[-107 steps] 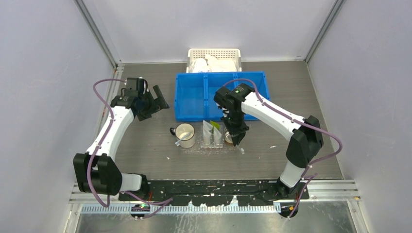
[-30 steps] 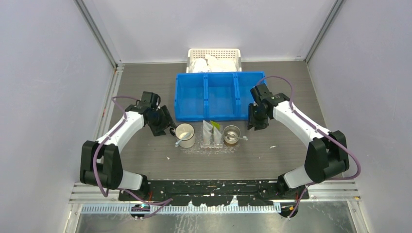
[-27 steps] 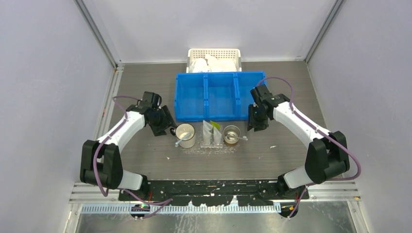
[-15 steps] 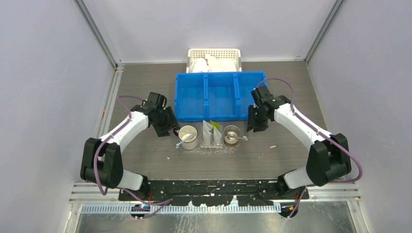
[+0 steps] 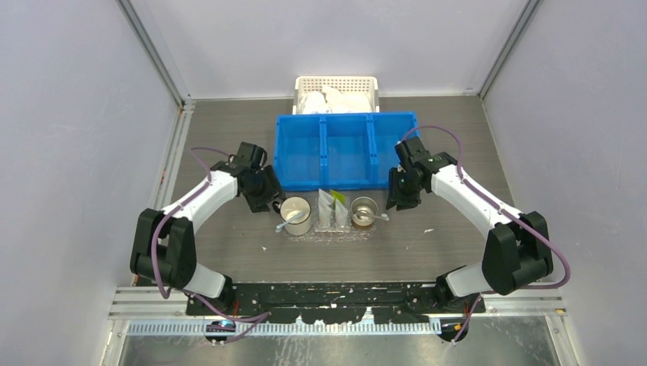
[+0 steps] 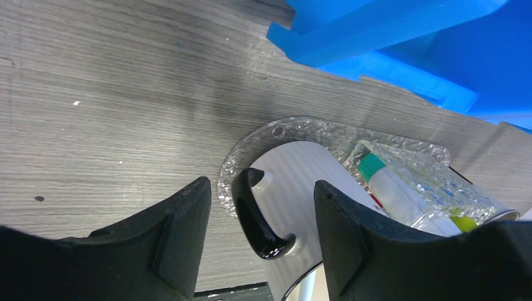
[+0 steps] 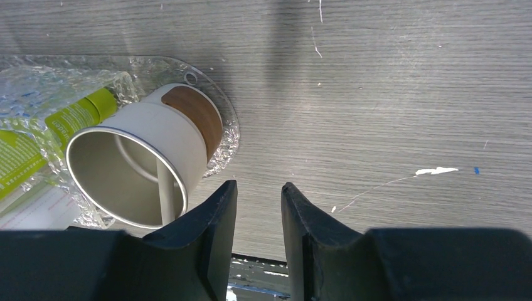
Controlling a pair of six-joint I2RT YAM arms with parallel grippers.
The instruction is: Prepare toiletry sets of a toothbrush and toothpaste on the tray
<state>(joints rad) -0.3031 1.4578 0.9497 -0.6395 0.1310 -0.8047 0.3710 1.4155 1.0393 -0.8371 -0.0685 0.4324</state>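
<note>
the left gripper (image 5: pixel 265 200) hangs just beside the white mug (image 5: pixel 294 213) at the left end of the clear tray (image 5: pixel 328 235), fingers spread wide with the mug's black handle (image 6: pixel 258 221) between them but not touching. a toothbrush (image 5: pixel 284 222) leans in that mug. to its right, toothpaste tubes (image 5: pixel 333 210) stand on the tray in a clear, textured holder. then comes a metal-lined cup (image 5: pixel 365 211) with a second toothbrush (image 5: pixel 375 217) in it. the right gripper (image 5: pixel 398 200) is near that cup, its fingers a narrow gap apart and holding nothing.

the step looks like taking the mug by its handle. i'd centre the handle between the pads, close slowly and squarely, and keep the pull level so the mug doesn't tip or skid off the tray.

the overhead view gives the layout, with the blue bin (image 5: pixel 347 149) and white basket (image 5: pixel 336 93) behind, but not the finger gaps. the left wrist view shows the handle framed by the fingers and a green-capped tube (image 6: pixel 389 185). the right wrist view shows the cup's brown patch (image 7: pixel 199 113), a lime-green tube (image 7: pixel 75 116) and the tray's rim (image 7: pixel 227 128).
</note>
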